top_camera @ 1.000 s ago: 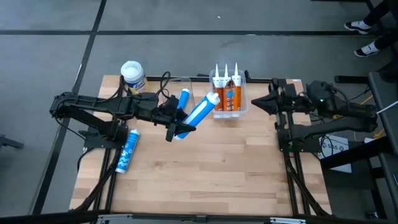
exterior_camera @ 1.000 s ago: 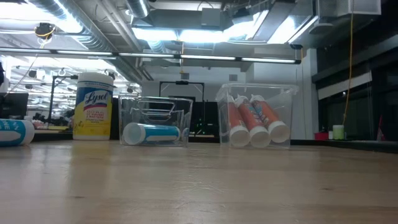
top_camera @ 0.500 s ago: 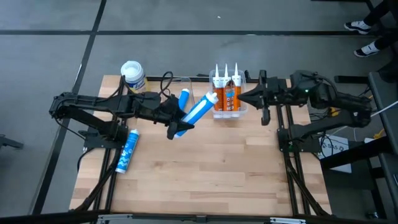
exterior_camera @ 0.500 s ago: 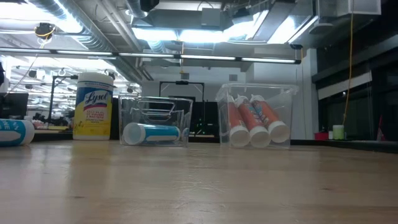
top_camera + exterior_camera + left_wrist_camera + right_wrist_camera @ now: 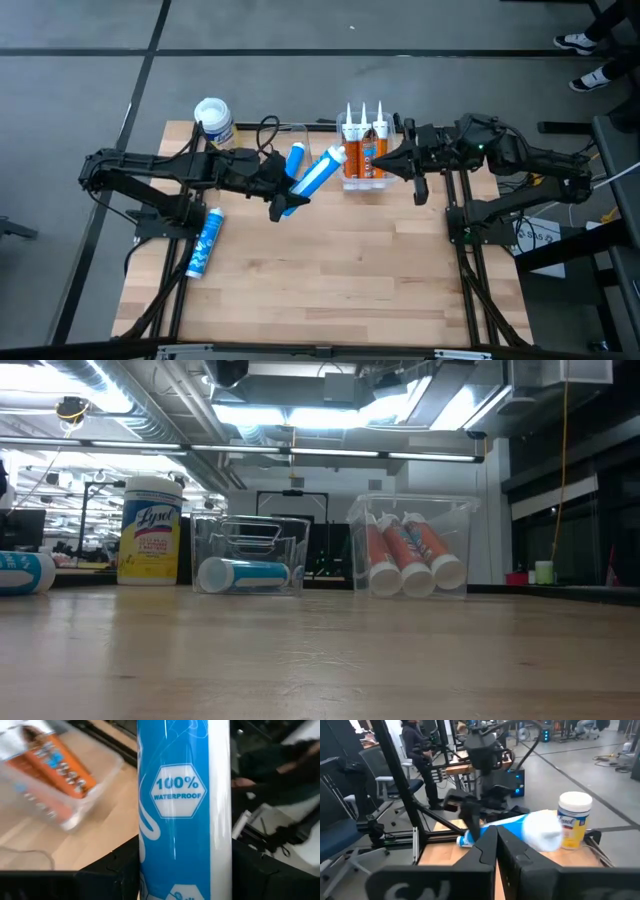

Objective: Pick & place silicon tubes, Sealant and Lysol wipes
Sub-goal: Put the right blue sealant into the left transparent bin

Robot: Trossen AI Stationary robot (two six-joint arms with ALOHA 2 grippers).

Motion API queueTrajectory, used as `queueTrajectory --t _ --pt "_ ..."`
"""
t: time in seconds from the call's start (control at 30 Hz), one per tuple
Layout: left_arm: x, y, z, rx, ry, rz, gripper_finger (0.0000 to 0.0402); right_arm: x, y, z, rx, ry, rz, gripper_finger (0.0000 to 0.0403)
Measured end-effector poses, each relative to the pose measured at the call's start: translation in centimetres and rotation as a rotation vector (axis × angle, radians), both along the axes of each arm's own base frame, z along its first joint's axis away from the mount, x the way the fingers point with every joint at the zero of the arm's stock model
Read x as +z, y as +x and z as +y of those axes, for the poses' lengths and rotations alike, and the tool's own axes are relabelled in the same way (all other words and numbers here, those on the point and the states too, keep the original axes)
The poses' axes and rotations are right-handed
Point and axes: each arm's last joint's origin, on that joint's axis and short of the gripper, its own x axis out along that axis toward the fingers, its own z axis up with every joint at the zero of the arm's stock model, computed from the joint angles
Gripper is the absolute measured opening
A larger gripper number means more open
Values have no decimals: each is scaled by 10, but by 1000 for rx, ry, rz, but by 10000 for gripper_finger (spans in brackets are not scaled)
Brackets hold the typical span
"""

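From above, the left gripper point(image 5: 283, 203) has its fingers clamped on the base of a blue cylindrical silicone tube with a white cap point(image 5: 315, 177), held aloft and tilted, now nearer the clear plastic bin point(image 5: 268, 140) where another blue tube point(image 5: 296, 160) lies. The right gripper point(image 5: 388, 160) has moved slightly left, from near the bin to the right side of the clear bin of orange sealant tubes with white nozzles point(image 5: 362, 148); whether its fingers are parted or closed I cannot tell. A third blue tube point(image 5: 203, 243) lies on the wood by the left arm, and the short yellow Lysol wipes canister with a white lid point(image 5: 213, 122) stands at the back-left corner.

At tabletop height nothing has shifted: canister, both bins and their contents sit as before.

Through the left wrist camera the gripped tube fills the frame, sealant bin beyond.

Through the right wrist camera the raised tube and canister show ahead. Judged so, one tube is mid-placement, one tube and the wipes remain
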Motion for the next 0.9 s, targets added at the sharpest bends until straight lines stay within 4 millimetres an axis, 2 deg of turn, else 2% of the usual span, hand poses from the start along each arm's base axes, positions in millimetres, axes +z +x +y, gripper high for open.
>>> queueTrajectory --t 0.43,0.9 --pt "-6 -7 35 331 -266 41 214 -1 0 0 -15 21 13 12" --pt "-14 -14 49 406 -292 124 214 -9 -1 -1 -36 -38 88 12"
